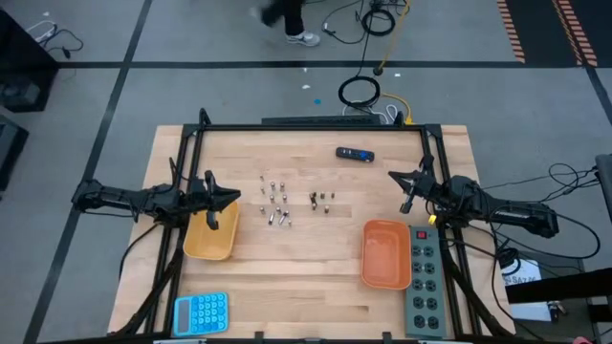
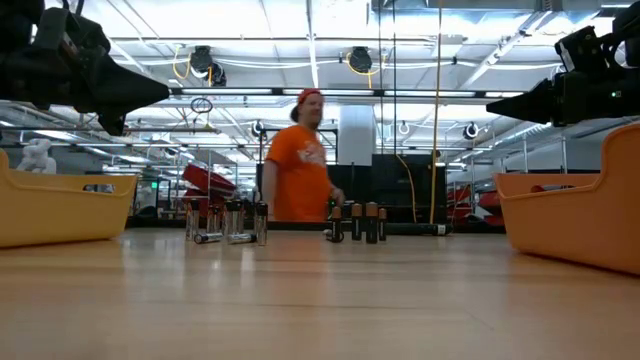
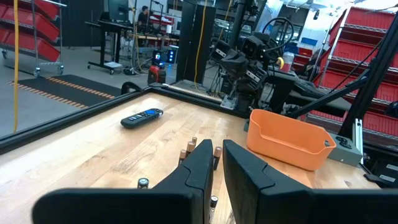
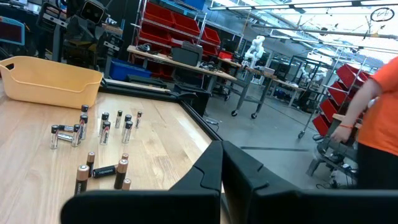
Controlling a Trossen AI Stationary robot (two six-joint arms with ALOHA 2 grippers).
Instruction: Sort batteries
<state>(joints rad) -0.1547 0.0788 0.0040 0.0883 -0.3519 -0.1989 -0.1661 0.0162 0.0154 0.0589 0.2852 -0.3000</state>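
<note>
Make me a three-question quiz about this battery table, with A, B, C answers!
1. Where do the batteries lie?
A. Inside the orange tray
B. On the bare wood between the two trays
C. On the blue calculator

2. What colour is the tray near the right arm?
A. Orange
B. Green
C. White

3. How is the right tool set?
A. Wide open
B. Gripping a battery
C. Shut, holding nothing

Answers: 1 B, they cluster mid-table. 2 A, it looks plainly orange. 3 C, its fingers meet above the wood with nothing between.
</note>
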